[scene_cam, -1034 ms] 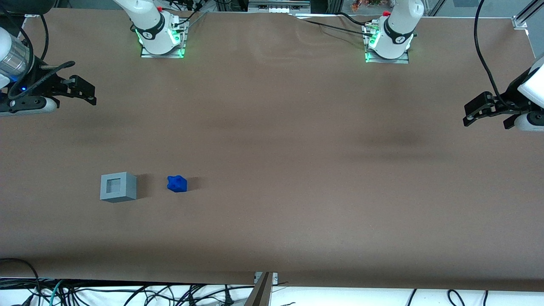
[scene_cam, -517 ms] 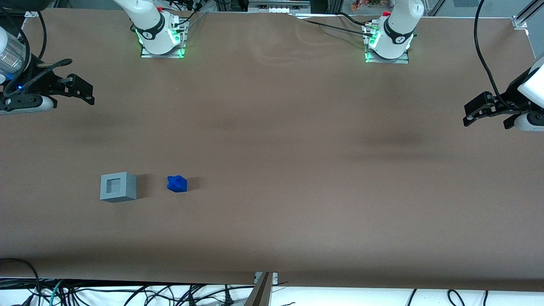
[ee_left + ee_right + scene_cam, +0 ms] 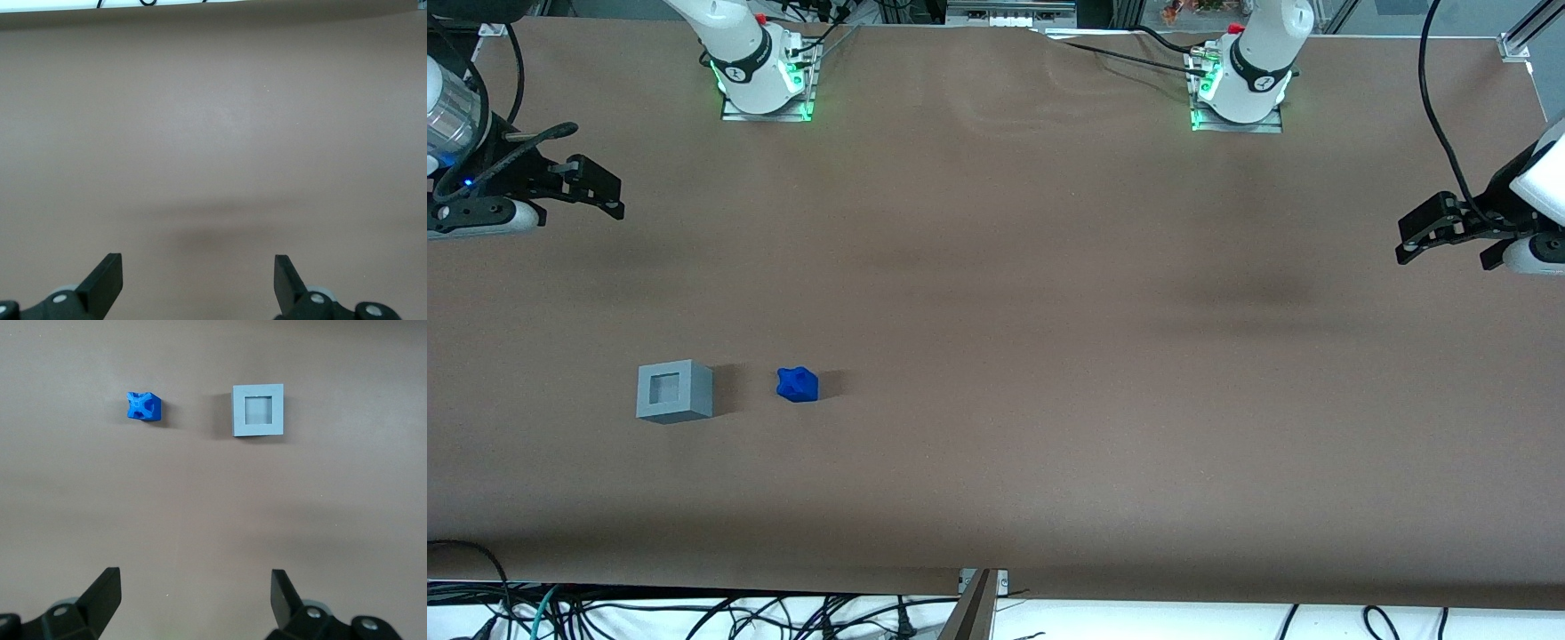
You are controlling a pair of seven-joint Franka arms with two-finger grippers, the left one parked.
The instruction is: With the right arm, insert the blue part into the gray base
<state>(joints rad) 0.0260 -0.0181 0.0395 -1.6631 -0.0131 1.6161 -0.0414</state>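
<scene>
Step in hand: approach, nothing picked yet. The right arm's pincer (image 3: pixel 609 191) hangs above the tabletop (image 3: pixel 1049 356) at the working arm's end, well apart from both parts and farther from the front camera than the gray base (image 3: pixel 674 391). Its fingers (image 3: pixel 107 590) are spread wide with bare tabletop between them; it holds nothing.

The blue part (image 3: pixel 798 384) sits on the tabletop just beside the gray base, a clear gap between them, not touching, and about level with it from the front camera. It lies on the side of the base toward the parked arm's end.

Blue part: small, bright blue, blocky and lumpy, with a cross-like relief on the face toward the wrist camera (image 3: pixel 144 407). Visibly narrower than the base.

Gray base (image 3: pixel 258 411): light-gray cube, square recessed opening facing up toward the wrist camera, resting flat.

Next move, as a judgement: bring the pincer over the blue part, line the fingers up on two of its flatter sides and descend. The knobs may make the grip slip or tilt, so centring matters. After the lift, the part's footprint has to be squared to the recess before lowering.
</scene>
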